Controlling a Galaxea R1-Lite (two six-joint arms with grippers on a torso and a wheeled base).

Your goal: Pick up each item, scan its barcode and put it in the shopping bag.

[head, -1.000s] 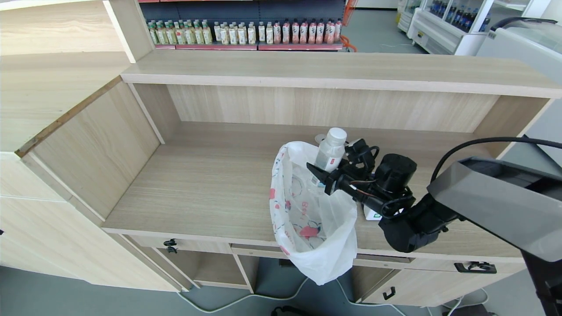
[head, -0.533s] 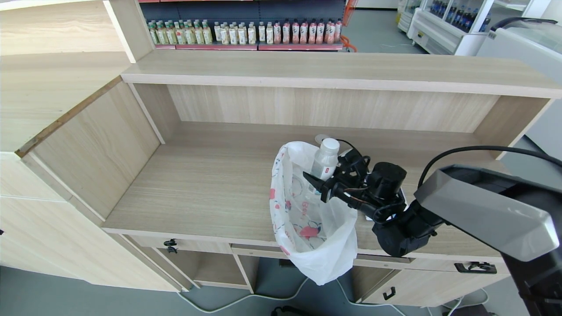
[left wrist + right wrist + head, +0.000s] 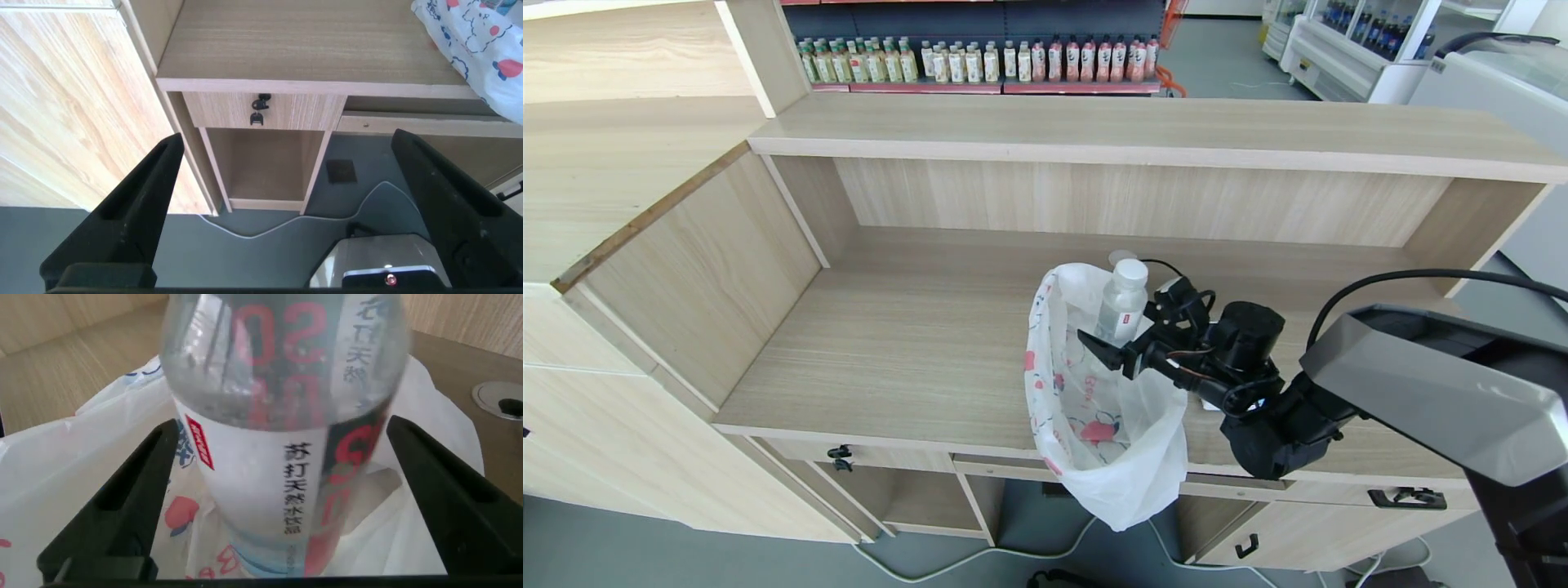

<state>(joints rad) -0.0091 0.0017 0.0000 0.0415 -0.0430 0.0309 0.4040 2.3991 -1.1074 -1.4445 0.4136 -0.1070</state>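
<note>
A clear bottle [image 3: 1123, 300] with a white cap and a red-and-white label stands upright in my right gripper [image 3: 1123, 333], which is open around its lower body. It stands in the open mouth of the white shopping bag [image 3: 1094, 400], a thin plastic bag with red prints that droops over the counter's front edge. In the right wrist view the bottle [image 3: 286, 457] sits between both black fingers [image 3: 122, 498], with the bag [image 3: 73, 449] spread below it. My left gripper [image 3: 288, 143] is open and holds nothing, low in front of the counter.
The wooden counter [image 3: 898, 351] has a raised back ledge [image 3: 1143, 131] and a left side wall. A round cable grommet [image 3: 1121, 256] lies just behind the bag. Under the counter edge a drawer carries a key [image 3: 260, 110]. Drink bottles line a far shelf [image 3: 980, 61].
My right gripper has carried the bottle downward and slightly left, into the bag's mouth. The bag has stayed in place.
</note>
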